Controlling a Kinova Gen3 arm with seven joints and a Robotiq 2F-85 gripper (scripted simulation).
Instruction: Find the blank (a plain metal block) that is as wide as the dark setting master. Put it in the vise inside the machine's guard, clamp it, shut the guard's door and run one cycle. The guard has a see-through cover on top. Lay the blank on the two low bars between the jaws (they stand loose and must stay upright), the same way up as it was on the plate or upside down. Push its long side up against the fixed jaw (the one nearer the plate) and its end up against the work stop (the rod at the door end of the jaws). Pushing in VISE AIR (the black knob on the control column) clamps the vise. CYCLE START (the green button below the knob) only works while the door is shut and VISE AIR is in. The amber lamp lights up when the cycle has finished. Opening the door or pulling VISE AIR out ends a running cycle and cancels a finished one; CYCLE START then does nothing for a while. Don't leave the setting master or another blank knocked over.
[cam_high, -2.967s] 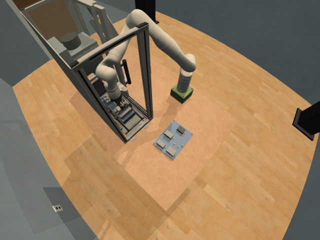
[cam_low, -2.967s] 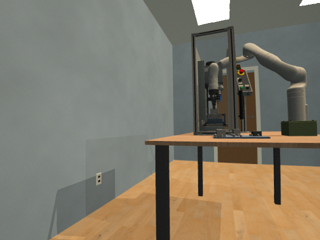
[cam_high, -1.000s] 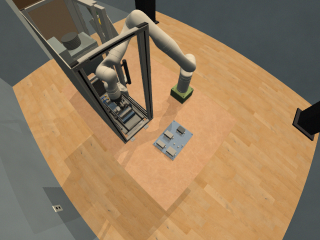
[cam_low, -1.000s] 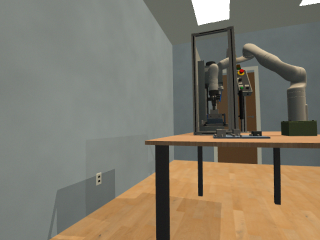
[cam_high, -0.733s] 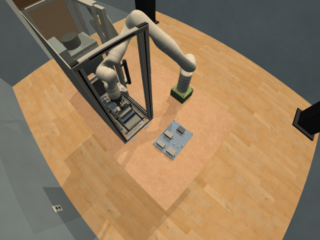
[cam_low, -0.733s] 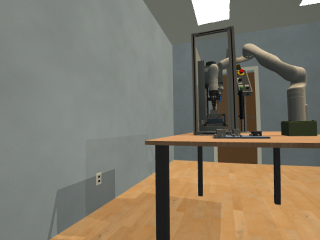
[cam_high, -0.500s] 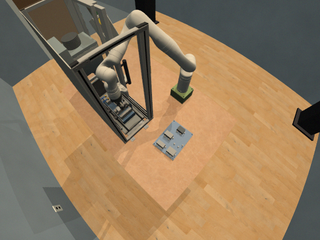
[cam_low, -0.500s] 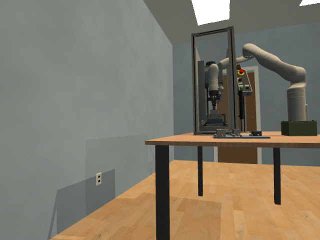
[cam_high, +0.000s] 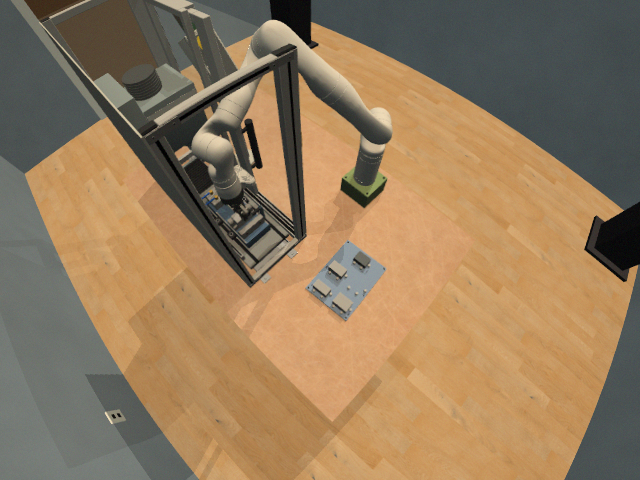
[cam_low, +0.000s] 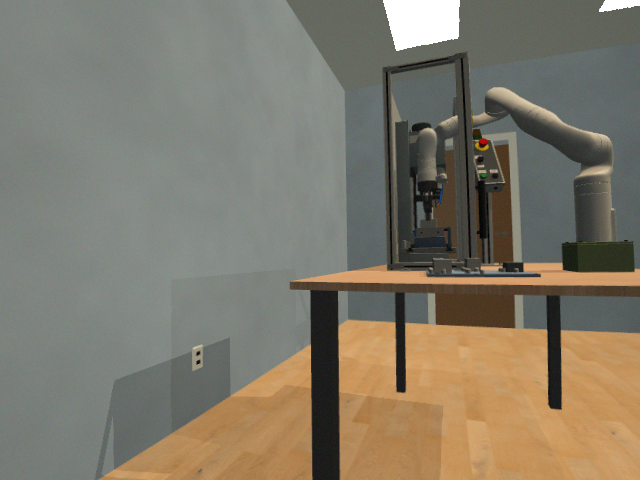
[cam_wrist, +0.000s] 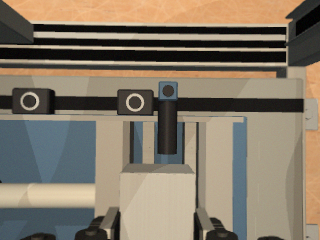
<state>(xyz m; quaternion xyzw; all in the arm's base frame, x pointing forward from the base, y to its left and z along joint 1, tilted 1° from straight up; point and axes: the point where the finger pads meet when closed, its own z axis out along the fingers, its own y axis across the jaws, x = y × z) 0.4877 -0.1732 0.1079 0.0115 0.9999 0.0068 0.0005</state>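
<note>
Our end effector (cam_high: 248, 210) (cam_low: 428, 210) (cam_wrist: 157, 231) gripped a blank (cam_low: 428, 224) (cam_wrist: 157, 202); we had it above the vise (cam_high: 253, 228) (cam_low: 430, 240) (cam_wrist: 215, 175), near the work stop (cam_wrist: 167, 127).

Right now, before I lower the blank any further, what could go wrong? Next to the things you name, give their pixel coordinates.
Three risks:
1. The blank (cam_low: 428, 223) (cam_wrist: 157, 205), held in the jaws above the vise, overlaps one vise jaw's edge in the wrist view; it could catch there if that offset is real.
2. The low bars (cam_wrist: 148, 142) stand loose beneath; a tilted or sideways touch might tip one.
3. In the wrist view its end appears short of the work stop (cam_wrist: 167, 127); releasing there would probably leave it unseated.
</note>
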